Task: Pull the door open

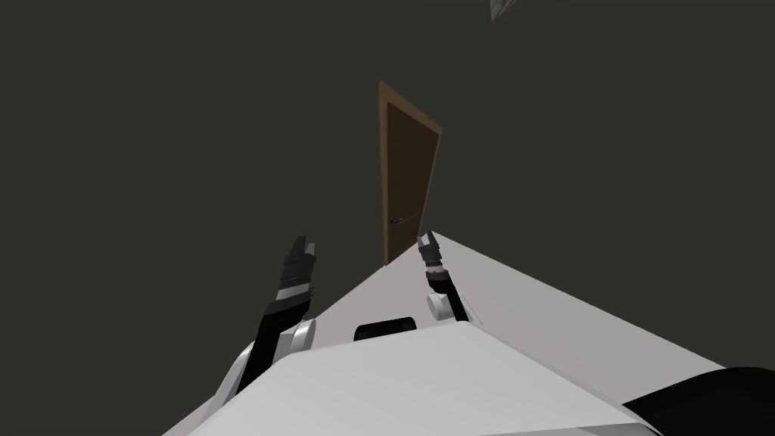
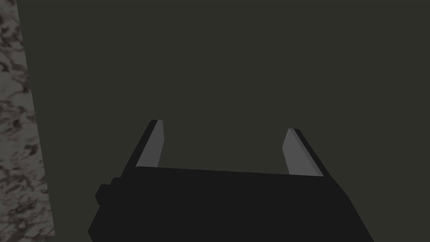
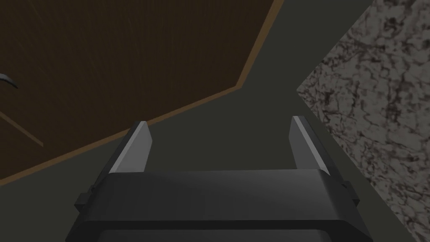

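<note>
The door [image 1: 409,174] is a dark brown leaf in a lighter brown frame [image 1: 382,151], set in a dark grey-green wall [image 1: 189,136], and it lies flush in that frame. Its small dark lever handle [image 1: 398,219] sits low on the leaf, close to the frame's edge. The right gripper [image 3: 218,121] is raised in front of the door, near its lower part and a little to the side of the handle, apart from it. Its two fingers stand wide apart with nothing between them. Seen from that hand, the fingers point at the wall just beyond a corner of the frame, the handle lies well off to one side, and a mottled grey surface [image 3: 378,105] lies on the far side from the door. The left gripper [image 1: 306,246] is held up well to the left of the door, facing the wall, its fingers likewise spread wide and empty. A pale grey floor [image 1: 530,303] runs up to the foot of the door.
</note>
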{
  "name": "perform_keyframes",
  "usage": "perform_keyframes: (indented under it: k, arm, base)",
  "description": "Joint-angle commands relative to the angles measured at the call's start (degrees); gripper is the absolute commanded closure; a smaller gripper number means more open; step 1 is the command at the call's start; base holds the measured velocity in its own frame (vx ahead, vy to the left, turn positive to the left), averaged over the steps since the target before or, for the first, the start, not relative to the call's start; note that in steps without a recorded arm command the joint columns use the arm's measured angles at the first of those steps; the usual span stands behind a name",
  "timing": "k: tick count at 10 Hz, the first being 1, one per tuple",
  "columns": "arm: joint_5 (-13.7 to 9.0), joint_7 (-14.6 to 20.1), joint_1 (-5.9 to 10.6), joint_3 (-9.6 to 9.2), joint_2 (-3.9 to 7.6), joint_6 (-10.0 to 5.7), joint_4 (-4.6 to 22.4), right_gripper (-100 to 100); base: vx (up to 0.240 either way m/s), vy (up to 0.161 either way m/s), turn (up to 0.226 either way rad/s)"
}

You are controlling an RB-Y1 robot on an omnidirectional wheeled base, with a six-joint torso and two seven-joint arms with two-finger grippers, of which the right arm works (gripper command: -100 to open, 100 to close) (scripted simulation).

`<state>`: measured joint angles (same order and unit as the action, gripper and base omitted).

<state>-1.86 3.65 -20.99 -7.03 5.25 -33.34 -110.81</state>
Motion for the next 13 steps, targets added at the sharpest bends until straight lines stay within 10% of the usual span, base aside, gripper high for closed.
perform_keyframes:
  k: [1,13]
  arm:
    - [-0.9,-0.1,1.2,-0.38,0.87,-0.4,2.8,-100]
    - [-7.2,-0.6,8.61,-3.35,7.11,-2.35,21.3,-100]
  base:
    - [0.073,-0.063,0.138]
    - [0.076,-0.081,0.138]
